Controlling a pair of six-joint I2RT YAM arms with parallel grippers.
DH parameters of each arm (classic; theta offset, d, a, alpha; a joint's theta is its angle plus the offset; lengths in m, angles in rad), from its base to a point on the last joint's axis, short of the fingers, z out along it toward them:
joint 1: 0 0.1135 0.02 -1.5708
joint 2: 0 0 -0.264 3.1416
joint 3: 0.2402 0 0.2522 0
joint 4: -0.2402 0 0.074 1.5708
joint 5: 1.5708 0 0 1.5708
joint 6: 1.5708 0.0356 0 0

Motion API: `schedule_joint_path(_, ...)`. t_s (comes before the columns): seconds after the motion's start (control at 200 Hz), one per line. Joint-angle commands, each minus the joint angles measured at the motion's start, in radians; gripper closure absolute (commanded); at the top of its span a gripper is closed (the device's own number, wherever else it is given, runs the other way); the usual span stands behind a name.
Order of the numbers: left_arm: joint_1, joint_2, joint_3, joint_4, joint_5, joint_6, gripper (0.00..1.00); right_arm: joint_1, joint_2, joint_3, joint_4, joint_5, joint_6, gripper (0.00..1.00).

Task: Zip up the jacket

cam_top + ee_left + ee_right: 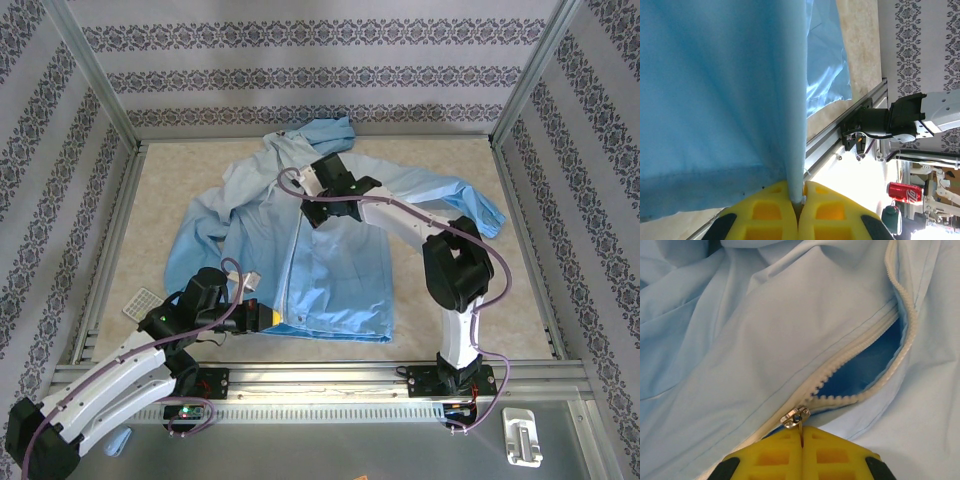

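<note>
Jacket (340, 270) is pinched at its hem (700, 175) by the left hand (799, 202) while the right hand (802, 442) grips the zipper pull (796, 416), which could slip free if tugged off-line.

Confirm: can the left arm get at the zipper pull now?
Probably not: the left end effector is shut on the jacket at its hem, while the right end effector pinches the zipper pull.

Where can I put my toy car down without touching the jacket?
Bare table lies between the right arm and the right rail, and between the jacket's sleeve and the left rail. The jacket and left arm crowd the middle and near left.
</note>
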Motion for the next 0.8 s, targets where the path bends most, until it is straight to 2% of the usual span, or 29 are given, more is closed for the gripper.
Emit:
schedule_joint_path(0.0,-0.034,0.004,0.027,-0.096,0.054,0.032,1.0,-0.048,0.032,0.066,0.064,0.05,-0.01,1.0)
schedule_joint_path(0.794,-0.066,0.062,0.135,-0.207,0.025,0.078,1.0,-0.139,0.207,0.307,0.053,0.045,-0.03,1.0)
